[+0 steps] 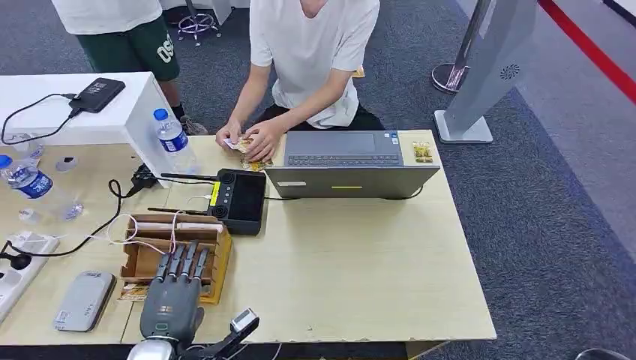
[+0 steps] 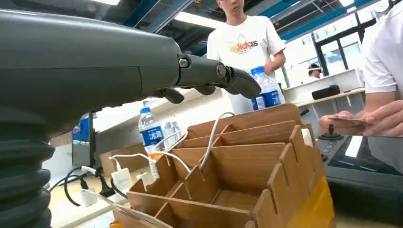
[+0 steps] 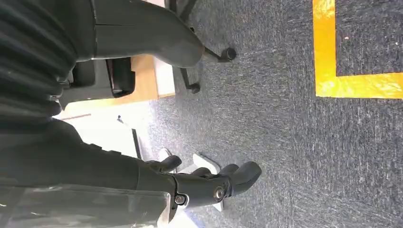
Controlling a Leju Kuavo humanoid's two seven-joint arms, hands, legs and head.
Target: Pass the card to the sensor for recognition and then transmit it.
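A person sitting at the far side of the table holds a small card (image 1: 238, 144) in both hands, just beyond the black sensor device (image 1: 240, 199). In the left wrist view the card (image 2: 346, 121) sits between the person's fingers above the device (image 2: 366, 159). My left hand (image 1: 175, 294) hovers flat over the near end of a cardboard divider box (image 1: 174, 244), fingers stretched out (image 2: 223, 78) and empty, well short of the card. My right hand (image 3: 209, 183) hangs beside the table over the carpet, fingers loosely apart, holding nothing.
An open laptop (image 1: 351, 161) stands right of the device. A water bottle (image 1: 174, 139), cables and a white raised stand (image 1: 82, 105) crowd the back left. A grey phone-like unit (image 1: 84, 300) lies at the near left. A second person stands at the far left.
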